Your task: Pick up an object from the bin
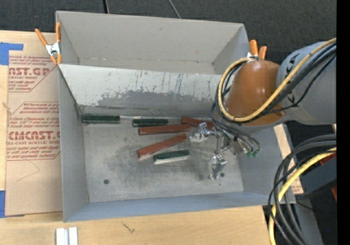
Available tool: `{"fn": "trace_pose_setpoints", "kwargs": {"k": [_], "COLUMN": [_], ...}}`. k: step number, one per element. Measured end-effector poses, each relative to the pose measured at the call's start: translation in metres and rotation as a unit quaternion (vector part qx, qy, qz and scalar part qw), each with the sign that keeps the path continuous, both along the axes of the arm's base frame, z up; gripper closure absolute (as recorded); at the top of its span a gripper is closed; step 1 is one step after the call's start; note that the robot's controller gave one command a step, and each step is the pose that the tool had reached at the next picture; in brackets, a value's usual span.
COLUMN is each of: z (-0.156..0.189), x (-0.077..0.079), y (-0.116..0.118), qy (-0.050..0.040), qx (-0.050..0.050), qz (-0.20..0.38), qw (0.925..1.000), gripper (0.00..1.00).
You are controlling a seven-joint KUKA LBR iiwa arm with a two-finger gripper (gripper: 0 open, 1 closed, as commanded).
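My gripper (209, 152) hangs low over the right part of the bin floor, its two metal fingers spread apart, so it is open with nothing between them. One fingertip (199, 134) sits at the right end of a red-brown stick (162, 147) that lies slanted in the middle of the bin. Just below that stick lies a short green stick with a white edge (171, 156), a little left of the gripper. A small red-brown piece (191, 121) rests behind the gripper near the back wall.
Along the foot of the back wall lie a dark green stick (100, 120), a second dark green stick (150, 122) and a brown stick (168, 128). The arm's orange cover and cables hang over the bin's right side. Bare floor lies front left.
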State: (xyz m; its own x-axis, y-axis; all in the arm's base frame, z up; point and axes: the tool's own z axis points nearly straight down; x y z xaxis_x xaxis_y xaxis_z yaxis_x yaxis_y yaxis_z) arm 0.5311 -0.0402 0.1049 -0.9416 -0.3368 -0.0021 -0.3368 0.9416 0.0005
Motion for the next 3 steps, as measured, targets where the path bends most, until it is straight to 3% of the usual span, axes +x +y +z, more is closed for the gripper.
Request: {"fn": "trace_pose_setpoints", "kwargs": {"k": [1, 2, 3], "z": [-0.024, -0.024, 0.133], "x": [0.058, 0.058, 0.046], "y": [0.068, 0.068, 0.068], "qy": [-0.0049, -0.0054, -0.0029], "qx": [-0.005, -0.004, 0.000], "qz": [0.048, 0.049, 0.086], "qw": [0.9988, 0.9988, 0.9963], "gripper": [1.00, 1.00, 1.00]}}
